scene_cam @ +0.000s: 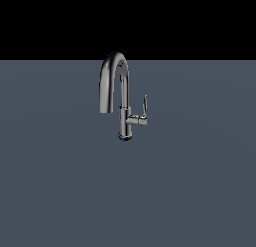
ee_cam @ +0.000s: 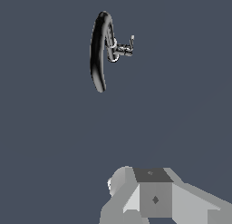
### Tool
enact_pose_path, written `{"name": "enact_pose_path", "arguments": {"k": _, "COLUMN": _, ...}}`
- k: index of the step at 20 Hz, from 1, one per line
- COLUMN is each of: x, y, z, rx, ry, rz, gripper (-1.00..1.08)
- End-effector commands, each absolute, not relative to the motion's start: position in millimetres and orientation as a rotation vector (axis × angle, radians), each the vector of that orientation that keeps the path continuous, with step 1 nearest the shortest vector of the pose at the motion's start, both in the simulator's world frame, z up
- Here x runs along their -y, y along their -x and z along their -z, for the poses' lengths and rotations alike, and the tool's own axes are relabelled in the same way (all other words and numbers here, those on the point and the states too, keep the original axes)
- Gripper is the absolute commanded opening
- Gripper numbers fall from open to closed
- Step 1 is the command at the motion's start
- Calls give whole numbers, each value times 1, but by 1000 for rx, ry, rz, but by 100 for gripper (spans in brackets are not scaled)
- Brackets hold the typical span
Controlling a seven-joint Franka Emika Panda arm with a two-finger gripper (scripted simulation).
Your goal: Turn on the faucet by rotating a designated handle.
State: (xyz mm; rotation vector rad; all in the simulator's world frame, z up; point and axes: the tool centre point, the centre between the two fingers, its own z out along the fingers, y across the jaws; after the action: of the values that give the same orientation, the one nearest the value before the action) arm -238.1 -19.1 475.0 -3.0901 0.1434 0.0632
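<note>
The faucet [scene_cam: 121, 98] stands upright on the worktop [scene_cam: 60, 191], far from the arm and a little left of center in the exterior view. It looks rigid, fixed and glossy, so probably slippery. The 1 handle [scene_cam: 144, 105], a thin upright lever on a short stub, sits on its right side; its upper end seems the best place to press. The claw [ee_cam: 154, 198] is well apart from the faucet; I cannot tell how open it is.
</note>
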Motion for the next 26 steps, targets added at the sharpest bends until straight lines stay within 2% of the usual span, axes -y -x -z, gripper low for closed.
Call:
{"name": "enact_pose_path", "arguments": {"k": 1, "x": 19, "y": 231, "z": -473, "rx": -175, "ry": 3067, "rz": -88, "gripper": -100}}
{"name": "enact_pose_path", "arguments": {"k": 26, "x": 37, "y": 98, "z": -415, "rx": -707, "ry": 2516, "rz": -508, "gripper": -100}}
